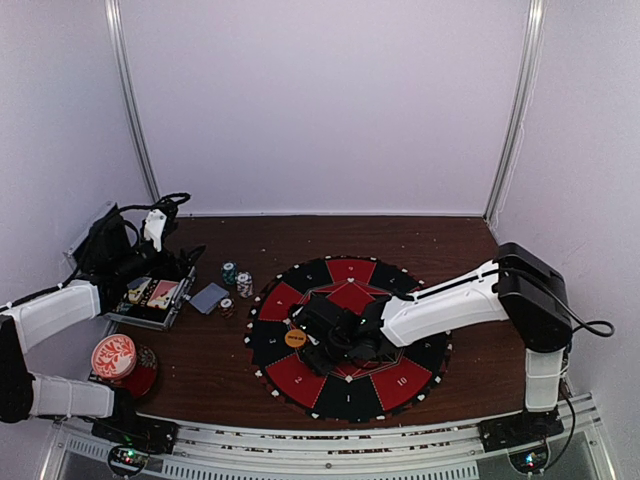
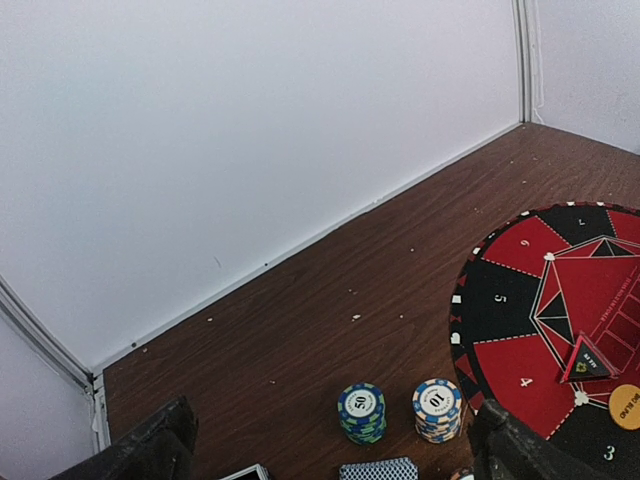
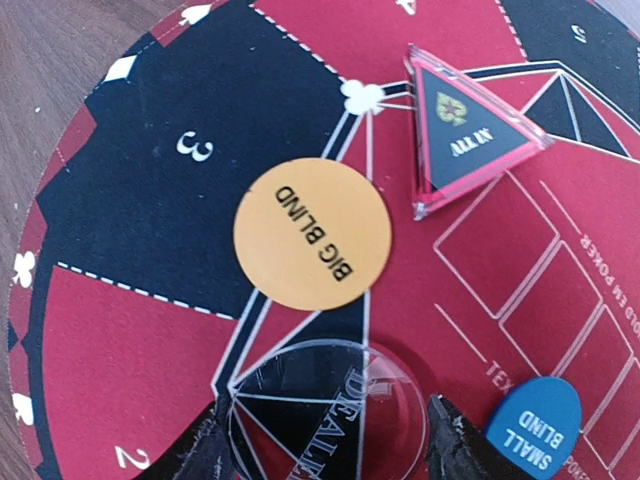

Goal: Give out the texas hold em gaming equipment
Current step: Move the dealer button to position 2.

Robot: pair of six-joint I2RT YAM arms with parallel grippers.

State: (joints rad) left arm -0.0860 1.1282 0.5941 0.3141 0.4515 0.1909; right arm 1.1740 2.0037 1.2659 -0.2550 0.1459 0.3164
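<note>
Orange disc (image 3: pixel 312 234), blue disc (image 3: pixel 535 433), clear disc (image 3: pixel 320 410), red-and-black segmented mat (image 3: pixel 130 330), teal-edged chip stack (image 2: pixel 361 412).

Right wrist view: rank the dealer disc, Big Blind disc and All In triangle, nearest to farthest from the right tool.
1. Dealer disc, between the jaws, bottom centre.
2. Big Blind disc, mid-frame, just beyond.
3. All In triangle, upper right, farthest.

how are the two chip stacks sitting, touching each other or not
Apart. The left wrist view shows bare table between the blue stack and the white stack.
</note>
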